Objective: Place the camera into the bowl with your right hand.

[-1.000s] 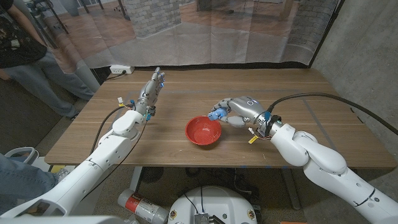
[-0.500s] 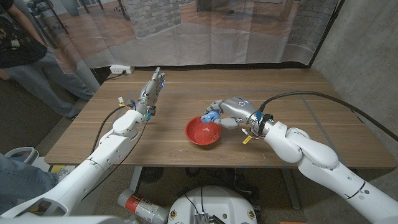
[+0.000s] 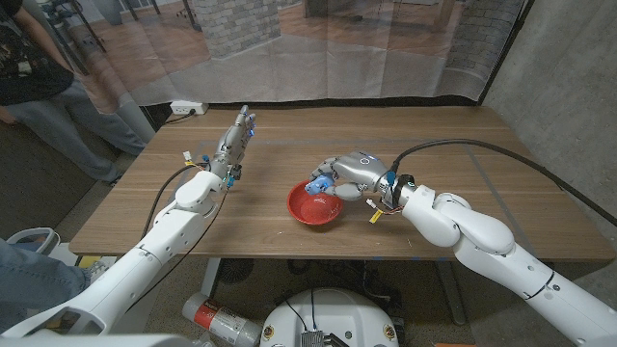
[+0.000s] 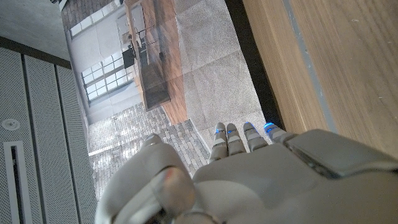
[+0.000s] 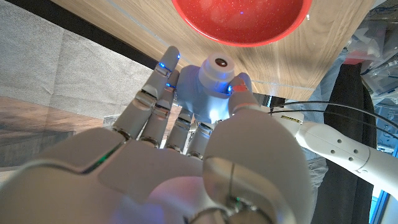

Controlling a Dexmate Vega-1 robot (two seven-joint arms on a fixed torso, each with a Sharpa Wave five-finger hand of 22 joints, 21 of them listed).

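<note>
Nearest the robot, the right arm reaches in from the lower right corner of the head view, and the right hand (image 3: 355, 174) stands over the far right rim of the red bowl (image 3: 315, 205), which sits on the wooden table (image 3: 482, 173) in front of the robot's middle. The hand grips the camera (image 3: 319, 179), a small pale blue toy with a white round lens; in the right wrist view the fingers (image 5: 163, 84) lie along one side of its body and the thumb presses the other, with the lens pointing toward the bowl's opening (image 5: 242, 18). The camera is held above the bowl, at or just inside the rim, and appears clear of the bowl's floor; whether it touches the rim cannot be told. Judgement on progress: pickup and carry are done; lowering the camera into the bowl, letting go and drawing the hand clear are left. Farther back on the robot's left, the left hand (image 3: 235, 141) is held on its edge above the table, fingers straight and together, holding nothing, well apart from the bowl. Near the table's far left corner a white power strip (image 3: 188, 108) lies on the table top, and a person (image 3: 39, 87) stands at the picture's left edge.
</note>
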